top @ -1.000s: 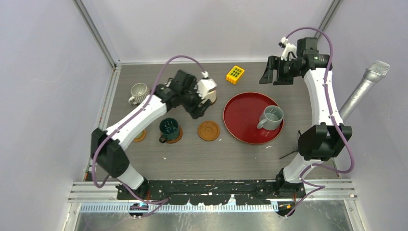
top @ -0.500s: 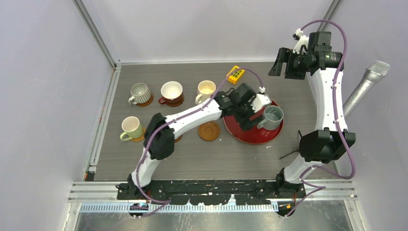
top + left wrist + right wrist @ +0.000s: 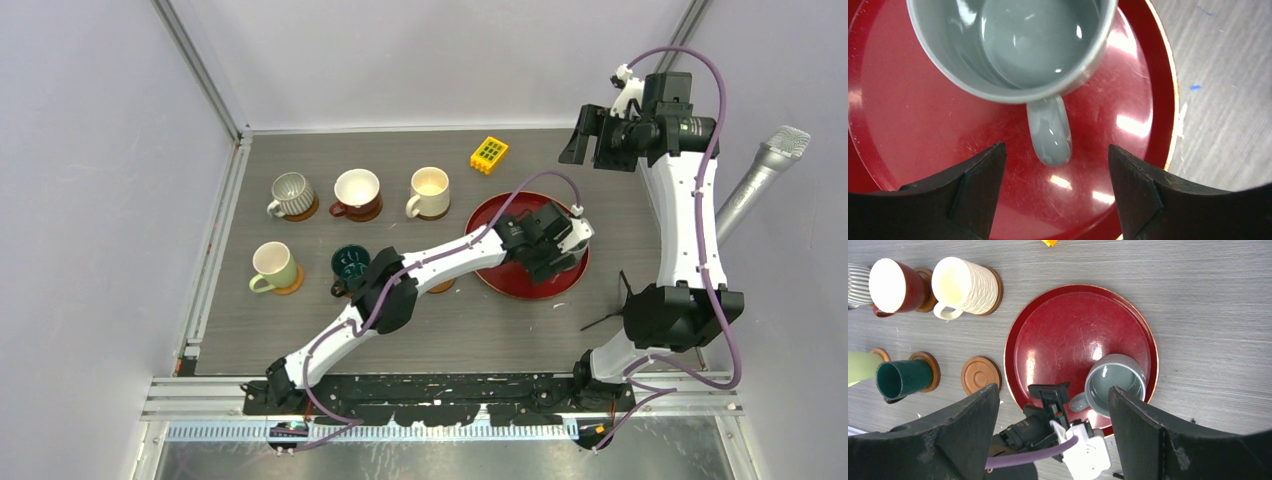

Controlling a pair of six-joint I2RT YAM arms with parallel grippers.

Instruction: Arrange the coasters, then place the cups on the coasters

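Note:
A plain grey cup [image 3: 1013, 45] stands on the red tray [image 3: 913, 125], its handle [image 3: 1049, 132] pointing at my left gripper [image 3: 1053, 155]. That gripper is open, and the handle's tip sits just between its fingertips, touching neither. From above, the left gripper [image 3: 548, 255] hides this cup. The ribbed [image 3: 290, 192], brown [image 3: 357, 190], cream [image 3: 430, 190], pale green [image 3: 272, 265] and dark teal [image 3: 352, 265] cups each stand on a coaster. One bare coaster [image 3: 980, 375] lies left of the tray. My right gripper [image 3: 590, 135] hangs open high at the back right.
A small yellow block [image 3: 489, 154] lies behind the red tray [image 3: 500, 215]. A silver microphone [image 3: 760, 180] leans in front of the right wall. My left arm stretches low across the table over the bare coaster. Walls close in the table's back and sides.
My left arm swung right from the cream cup, left standing on its coaster, to the grey cup on the tray. The right gripper rose slightly.

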